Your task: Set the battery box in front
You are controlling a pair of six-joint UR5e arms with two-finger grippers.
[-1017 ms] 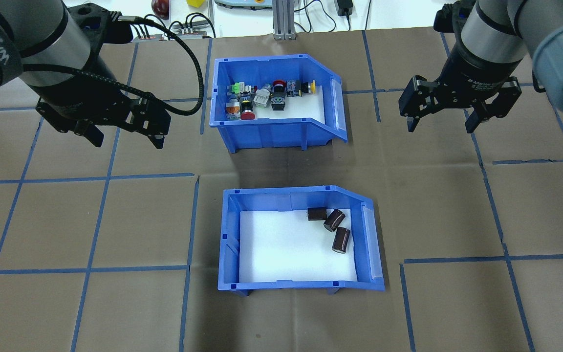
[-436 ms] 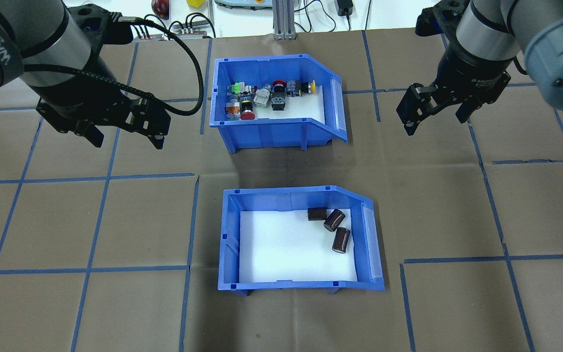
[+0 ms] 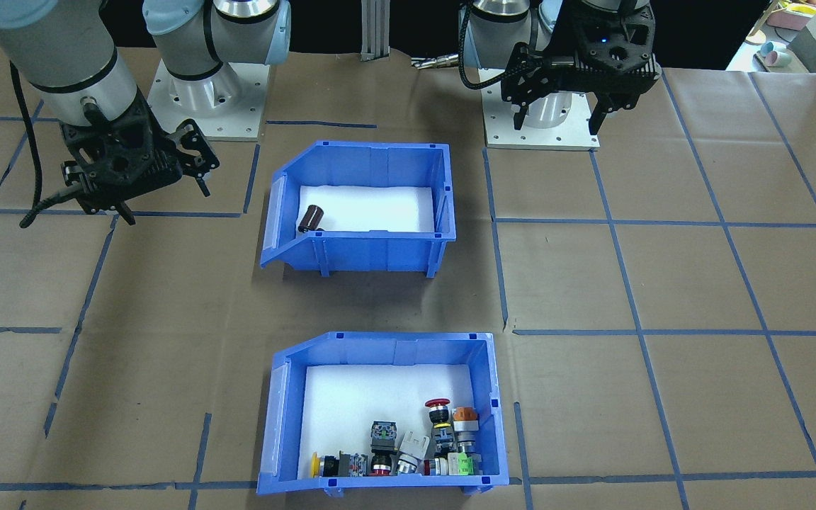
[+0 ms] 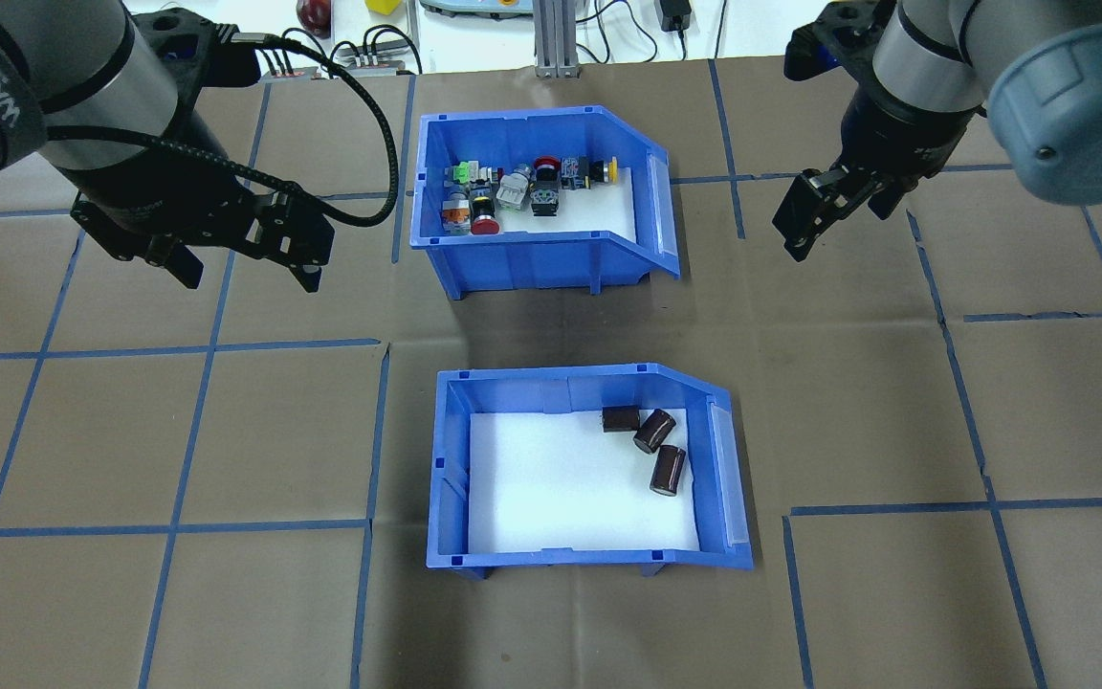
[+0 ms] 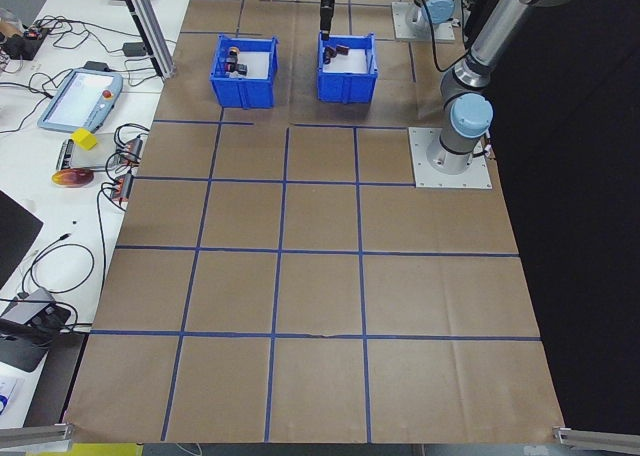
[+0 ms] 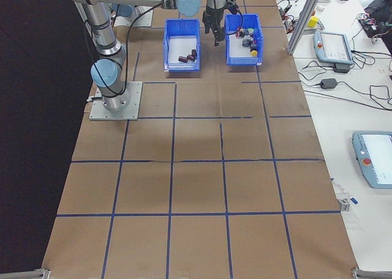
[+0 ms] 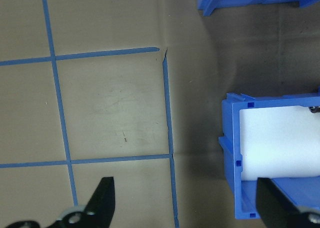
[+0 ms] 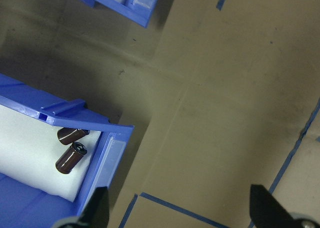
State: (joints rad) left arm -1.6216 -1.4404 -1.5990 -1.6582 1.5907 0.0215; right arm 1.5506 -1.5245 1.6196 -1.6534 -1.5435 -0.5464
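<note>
The battery box [image 4: 561,557] is a blue bin with a white liner, standing in the table's middle on the robot's side. Three dark cells [image 4: 656,435] lie in its right part. It also shows in the front-facing view as the farther battery box [image 3: 372,251]. My left gripper [image 4: 250,276] hovers open to the far left of the bins, holding nothing. My right gripper [image 4: 803,230] hangs open and empty, turned edge-on, to the right of the switch bin. The right wrist view catches the battery box [image 8: 107,155] corner with cells [image 8: 70,157] at the left, not between the wide-spread fingers [image 8: 97,208].
A second blue bin [image 4: 532,263] with colourful push-button switches stands beyond the battery box, a brown gap between them. Brown paper with blue tape lines covers the table [image 4: 895,402]. Cables and devices lie past the far edge [image 4: 647,29].
My right gripper has swivelled about its wrist, from broadside to edge-on, and drifted slightly left. The left gripper and both bins have not moved.
</note>
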